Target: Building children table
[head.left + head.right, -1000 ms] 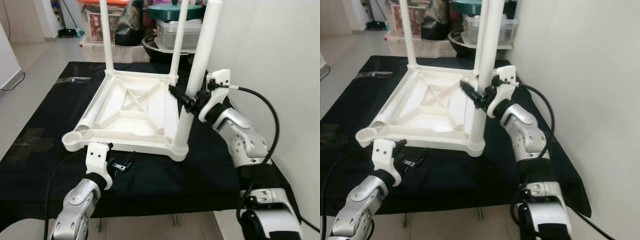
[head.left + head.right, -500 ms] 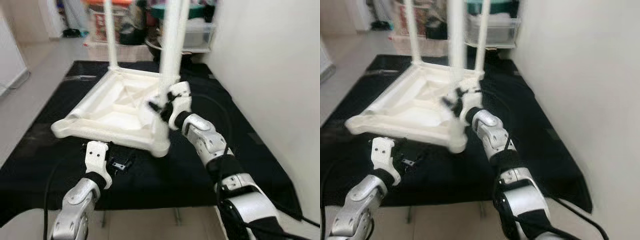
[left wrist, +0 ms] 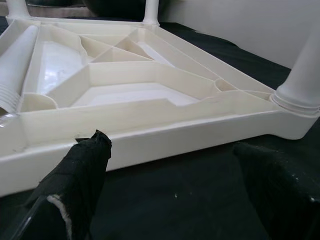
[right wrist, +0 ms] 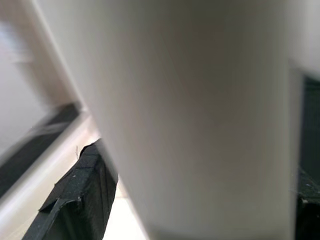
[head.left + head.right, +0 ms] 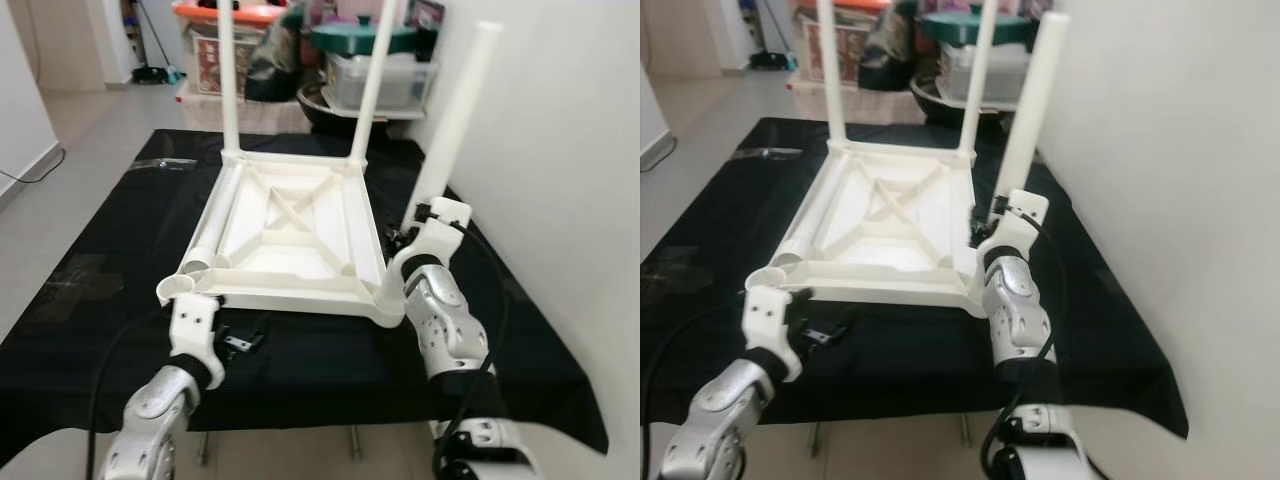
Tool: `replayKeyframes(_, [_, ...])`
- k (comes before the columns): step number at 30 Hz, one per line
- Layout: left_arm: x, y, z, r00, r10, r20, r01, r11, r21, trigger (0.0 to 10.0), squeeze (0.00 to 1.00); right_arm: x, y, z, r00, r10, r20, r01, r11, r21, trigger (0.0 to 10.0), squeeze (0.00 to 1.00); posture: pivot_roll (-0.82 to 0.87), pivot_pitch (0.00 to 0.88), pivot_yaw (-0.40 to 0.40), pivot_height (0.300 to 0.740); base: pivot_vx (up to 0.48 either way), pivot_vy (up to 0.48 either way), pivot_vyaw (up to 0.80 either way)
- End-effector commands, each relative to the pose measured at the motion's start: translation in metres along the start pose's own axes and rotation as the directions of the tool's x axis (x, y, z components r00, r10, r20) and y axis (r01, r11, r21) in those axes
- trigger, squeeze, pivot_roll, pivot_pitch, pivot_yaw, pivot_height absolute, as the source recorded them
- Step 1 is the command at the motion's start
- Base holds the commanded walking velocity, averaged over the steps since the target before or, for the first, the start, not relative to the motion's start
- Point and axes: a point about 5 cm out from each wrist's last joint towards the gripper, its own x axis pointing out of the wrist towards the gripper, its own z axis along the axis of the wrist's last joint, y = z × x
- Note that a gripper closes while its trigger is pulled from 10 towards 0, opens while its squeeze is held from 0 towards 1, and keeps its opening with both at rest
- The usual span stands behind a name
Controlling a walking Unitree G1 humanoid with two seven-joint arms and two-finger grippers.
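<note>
Gripping the near-right leg [image 5: 452,135] low down, right hand [image 5: 404,240] at centre-right of frame, fingers either side of the post. Left hand [image 5: 232,338] lower left, fingers [image 3: 75,175] spread wide, hovering just off the near rim of the upside-down white kids table [image 5: 290,235]. Sitting mid-frame on the black-covered table [image 5: 90,290], two far legs upright, one loose leg [image 5: 212,232] lying inside.

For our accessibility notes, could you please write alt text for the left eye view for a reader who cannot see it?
An upside-down white plastic children's table lies on a black-covered table, three legs pointing up. The right gripper is at the near right leg; the left gripper hovers open by the near edge, close to the empty corner socket.
</note>
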Motion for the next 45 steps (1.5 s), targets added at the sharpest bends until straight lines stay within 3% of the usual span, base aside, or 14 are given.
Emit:
replayKeyframes(1, [0.002,0.002,0.001,1.0,0.004,0.004,-0.004,1.0,-0.008,10.0,0.0,0.006,0.032,0.026,0.925,0.378,0.044,-0.379,0.925,0.008,10.0,0.0,0.07,0.0,-0.061,0.74,0.0,0.0,0.0])
replayKeyframes(14, [0.004,0.003,0.003,1.0,0.005,0.014,-0.005,1.0,-0.003,10.0,0.0,-0.015,0.052,-0.004,0.577,0.801,-0.162,-0.816,0.574,-0.068,10.0,0.0,0.1,0.0,-0.084,0.74,0.0,0.0,0.0])
replayKeyframes(15, [0.002,0.003,0.002,1.0,0.01,0.012,-0.01,1.0,-0.002,10.0,0.0,-0.017,0.06,-0.019,0.562,0.803,-0.2,-0.825,0.56,-0.072,5.2,0.0,0.1,0.0,-0.085,0.74,0.0,0.0,0.0])
replayKeyframes(19, [0.0,0.003,0.002,1.0,0.013,0.011,-0.013,1.0,-0.001,10.0,0.0,-0.017,0.065,-0.032,0.576,0.784,-0.23,-0.815,0.573,-0.089,4.4,0.0,0.1,0.0,-0.079,0.74,0.0,0.0,0.0])
replayKeyframes(20, [-0.002,0.003,0.002,1.0,0.014,0.01,-0.014,1.0,0.0,10.0,0.0,-0.009,0.062,-0.041,0.692,0.677,-0.248,-0.716,0.686,-0.126,0.0,0.0,0.1,0.0,-0.074,0.74,0.0,0.0,0.0])
replayKeyframes(24, [-0.003,0.004,0.003,1.0,0.009,0.006,-0.01,1.0,0.002,10.0,0.0,0.011,0.019,-0.052,0.947,0.173,-0.272,-0.234,0.949,-0.212,0.0,0.0,0.09,0.0,-0.064,0.74,0.0,0.0,0.0])
replayKeyframes(27, [-0.002,0.006,0.002,1.0,0.005,0.001,-0.005,1.0,0.01,10.0,0.0,-0.005,-0.044,-0.06,0.894,-0.376,-0.244,0.314,0.914,-0.257,0.0,0.0,0.09,0.0,-0.063,0.74,0.0,0.0,0.0])
replayKeyframes(30, [-0.001,0.005,0.003,1.0,0.003,0.002,-0.003,1.0,0.012,10.0,0.0,-0.016,-0.059,-0.062,0.841,-0.495,-0.219,0.435,0.858,-0.272,0.0,0.0,0.09,0.0,-0.063,0.74,0.0,0.0,0.0])
replayKeyframes(31, [-0.001,0.004,0.005,1.0,0.0,0.008,0.0,1.0,0.011,10.0,0.0,-0.026,-0.06,-0.062,0.831,-0.525,-0.183,0.469,0.839,-0.277,2.5,0.0,0.09,0.0,-0.058,0.74,0.0,0.0,0.0])
replayKeyframes(32, [-0.002,0.003,0.007,1.0,-0.005,0.014,0.005,1.0,0.008,10.0,0.0,-0.032,-0.054,-0.059,0.841,-0.518,-0.154,0.466,0.839,-0.282,9.6,0.0,0.08,0.0,-0.056,0.74,0.0,0.0,0.0])
replayKeyframes(38, [-0.003,0.002,0.001,1.0,-0.005,-0.006,0.005,1.0,0.006,10.0,0.0,-0.023,0.013,-0.039,0.999,-0.001,-0.048,-0.005,0.992,-0.125,10.0,0.0,0.08,0.0,-0.048,0.74,0.0,0.0,0.0])
replayKeyframes(39, [-0.001,0.001,0.002,1.0,-0.007,-0.002,0.007,1.0,0.003,10.0,0.0,-0.019,0.023,-0.035,0.993,0.11,-0.046,-0.114,0.99,-0.087,10.0,1.0,0.08,0.0,-0.049,0.74,0.0,0.0,0.0])
replayKeyframes(44, [0.001,0.0,0.008,1.0,-0.022,0.013,0.022,1.0,0.006,10.0,0.0,-0.006,0.043,-0.006,0.899,0.433,-0.071,-0.439,0.886,-0.15,10.0,1.0,0.08,0.0,-0.053,0.74,0.0,0.0,0.0])
replayKeyframes(45, [0.001,0.003,0.007,1.0,-0.016,0.012,0.016,1.0,0.01,10.0,0.0,-0.006,0.045,0.003,0.859,0.506,-0.08,-0.512,0.84,-0.183,10.0,0.0,0.09,0.0,-0.058,0.74,0.0,0.0,0.0])
